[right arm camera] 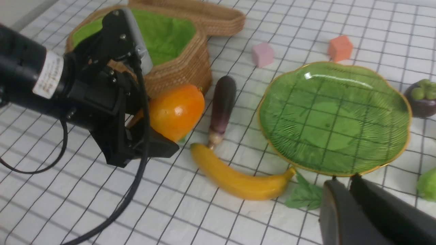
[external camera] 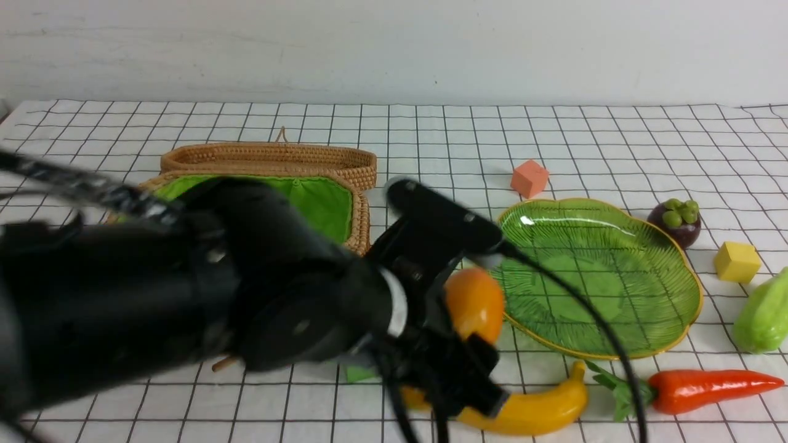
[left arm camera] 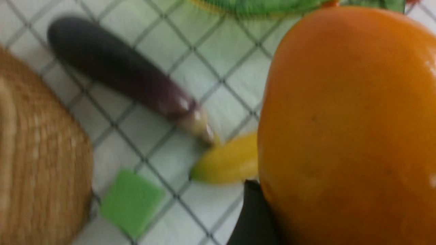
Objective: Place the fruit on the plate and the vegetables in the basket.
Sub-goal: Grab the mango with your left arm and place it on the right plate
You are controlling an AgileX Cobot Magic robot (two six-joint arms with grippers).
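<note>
My left gripper (external camera: 471, 326) is shut on the orange-yellow mango (external camera: 474, 301), holding it well above the cloth between the basket (external camera: 360, 215) and the plate (external camera: 597, 277). In the left wrist view the mango (left arm camera: 347, 129) fills the picture beside one black finger (left arm camera: 253, 217). The banana (right arm camera: 238, 177) and the eggplant (right arm camera: 223, 102) lie on the cloth below it. The mangosteen (external camera: 676, 221) sits at the plate's far right. The carrot (external camera: 708, 387) and the gourd (external camera: 763, 314) lie at the right. My right gripper (right arm camera: 344, 180) is shut and empty, high above the table.
The basket's woven lid (external camera: 271, 157) lies open behind it. An orange cube (external camera: 529, 178), a yellow cube (external camera: 737, 261), a pink cube (right arm camera: 263, 54) and a green cube (left arm camera: 131, 202) lie loose on the checked cloth. The left arm's cable (right arm camera: 136, 190) hangs low.
</note>
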